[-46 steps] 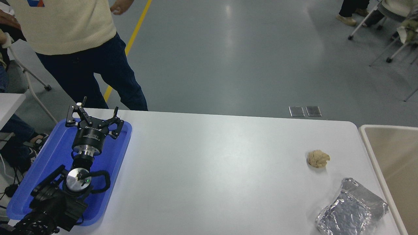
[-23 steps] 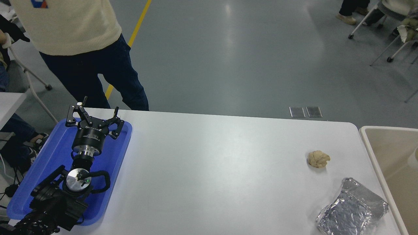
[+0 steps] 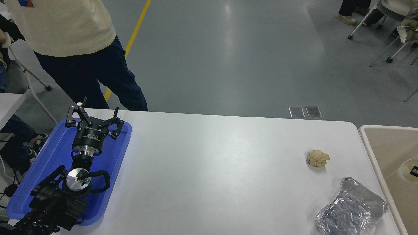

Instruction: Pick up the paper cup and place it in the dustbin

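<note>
The paper cup [image 3: 409, 169] sits over the dustbin [image 3: 372, 148] at the right edge, with something dark inside it. Left gripper [image 3: 94, 114] is parked lower left above the blue tray [image 3: 114, 163], fingers spread, holding nothing.

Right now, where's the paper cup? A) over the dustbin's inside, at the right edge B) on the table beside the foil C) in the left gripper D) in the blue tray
A: the paper cup's cream rim shows against the dustbin's tan inside.
</note>
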Tool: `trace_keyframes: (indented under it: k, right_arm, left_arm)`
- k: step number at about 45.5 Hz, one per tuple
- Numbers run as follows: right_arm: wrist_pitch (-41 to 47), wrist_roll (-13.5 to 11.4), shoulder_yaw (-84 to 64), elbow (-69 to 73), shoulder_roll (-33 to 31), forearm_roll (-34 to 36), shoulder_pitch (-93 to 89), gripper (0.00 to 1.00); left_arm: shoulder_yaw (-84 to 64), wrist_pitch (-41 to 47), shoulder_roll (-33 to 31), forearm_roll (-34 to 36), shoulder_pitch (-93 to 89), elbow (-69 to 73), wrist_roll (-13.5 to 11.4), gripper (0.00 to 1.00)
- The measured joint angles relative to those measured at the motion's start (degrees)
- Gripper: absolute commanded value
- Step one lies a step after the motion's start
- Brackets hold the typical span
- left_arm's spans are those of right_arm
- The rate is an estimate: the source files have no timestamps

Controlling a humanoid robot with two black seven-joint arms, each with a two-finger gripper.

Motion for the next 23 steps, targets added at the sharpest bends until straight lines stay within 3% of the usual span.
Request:
trace_keyframes:
  k: [23]
  right_arm:
    - [2.4,0.0,4.8,8.1,-2.8,1.3,7.0,1.00]
  left_arm:
    - [0.0,0.1,0.0,0.0,-0.1,0.0,0.0,1.00]
